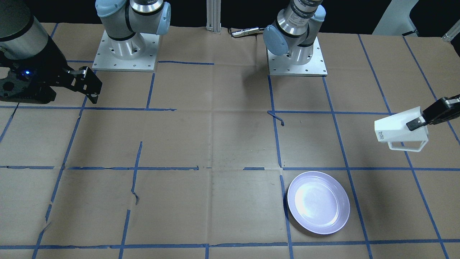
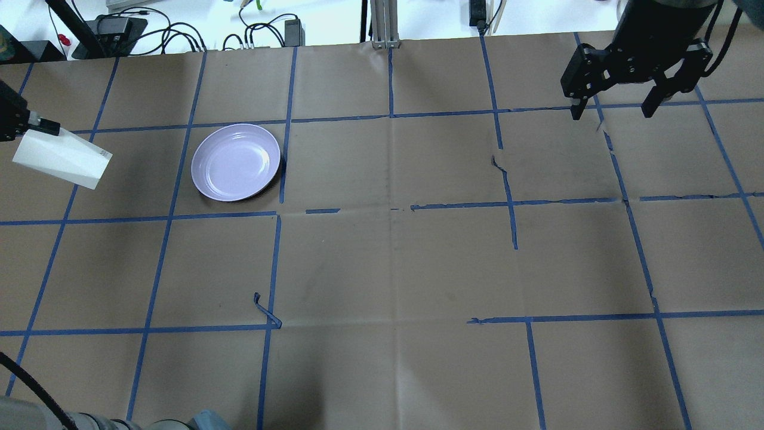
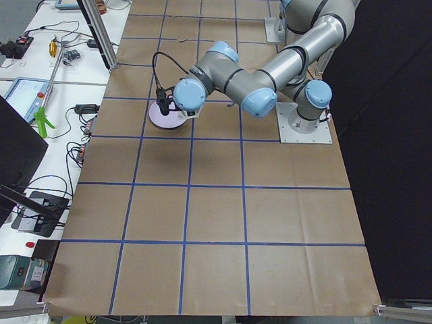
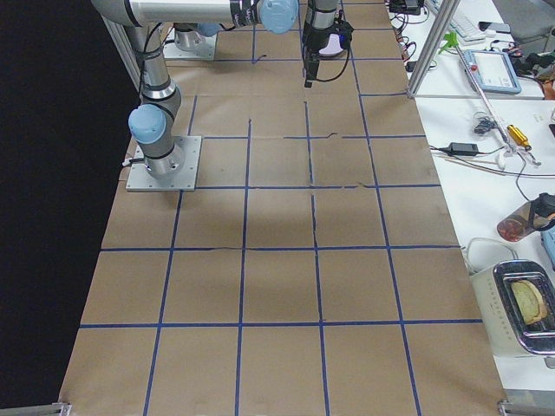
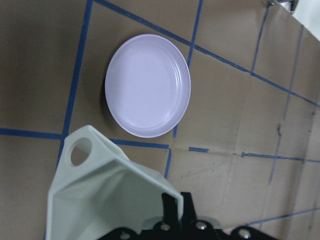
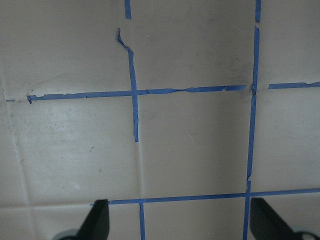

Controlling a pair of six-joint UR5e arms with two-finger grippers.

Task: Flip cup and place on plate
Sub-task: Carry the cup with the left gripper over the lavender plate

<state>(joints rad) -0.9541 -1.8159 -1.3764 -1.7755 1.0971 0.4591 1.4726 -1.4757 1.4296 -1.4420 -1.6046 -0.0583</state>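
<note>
While the front-facing camera looks steeply down, the left gripper [image 1: 417,124] pinches one wall of the cup [image 1: 397,131] near its mouth. The cup hangs on its side off the table [image 1: 215,144], with its lettered base toward that view's left and its handle underneath, well apart from the plate [image 1: 318,202]. The right gripper [image 1: 90,86] hovers at the far side, fingers spread with nothing between them. From overhead, the cup [image 2: 62,156] shows at the left edge and the plate [image 2: 236,162] lies flat near it. The right gripper [image 2: 612,112] is far across, jaws apart. On the left wrist view the fingers [image 5: 172,210] clamp the cup [image 5: 100,190], with the plate [image 5: 148,85] beyond. The right wrist view shows the right gripper [image 6: 181,220] spread wide over bare paper.
</note>
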